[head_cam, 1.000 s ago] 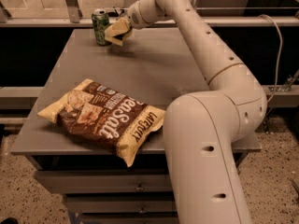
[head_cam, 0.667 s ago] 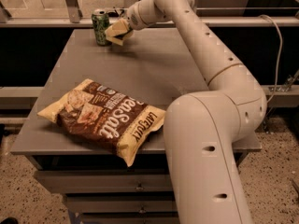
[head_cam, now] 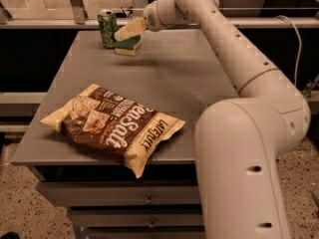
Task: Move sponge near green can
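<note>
Hand [head_cam: 130, 30] is low at the far end of the counter [head_cam: 174, 83]; it is open and grips nothing. Sponge [head_cam: 128, 46] lies directly beneath the hand, apparently flat on the counter. Green can [head_cam: 107, 29] stands just beside it, on the side away from the arm. Best move, I judge: lift straight up, with no drift toward the can. Sponge has a dark green top and a pale yellow base.
</note>
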Robot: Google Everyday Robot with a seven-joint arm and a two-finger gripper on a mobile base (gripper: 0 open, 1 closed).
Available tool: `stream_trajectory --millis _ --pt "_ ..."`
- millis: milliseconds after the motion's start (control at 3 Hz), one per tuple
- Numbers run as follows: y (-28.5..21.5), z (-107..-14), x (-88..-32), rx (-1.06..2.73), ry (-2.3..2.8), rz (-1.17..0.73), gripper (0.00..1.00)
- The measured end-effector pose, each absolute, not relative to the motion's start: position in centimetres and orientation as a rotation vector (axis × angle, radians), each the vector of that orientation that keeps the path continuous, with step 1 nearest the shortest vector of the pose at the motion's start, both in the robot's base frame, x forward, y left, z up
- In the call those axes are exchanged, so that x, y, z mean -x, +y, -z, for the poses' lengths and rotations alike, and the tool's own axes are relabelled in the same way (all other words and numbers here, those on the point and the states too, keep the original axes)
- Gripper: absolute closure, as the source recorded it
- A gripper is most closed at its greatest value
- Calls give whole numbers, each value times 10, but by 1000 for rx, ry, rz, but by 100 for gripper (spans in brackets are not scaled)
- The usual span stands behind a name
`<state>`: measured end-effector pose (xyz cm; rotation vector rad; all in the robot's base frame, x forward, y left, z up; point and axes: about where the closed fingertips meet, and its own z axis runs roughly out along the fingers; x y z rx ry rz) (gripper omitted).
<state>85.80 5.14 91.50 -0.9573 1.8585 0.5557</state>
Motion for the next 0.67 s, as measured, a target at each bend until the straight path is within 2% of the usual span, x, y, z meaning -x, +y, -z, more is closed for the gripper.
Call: stream_trajectory --millis 667 --pt "-44 -932 -815 813 1775 -581 0"
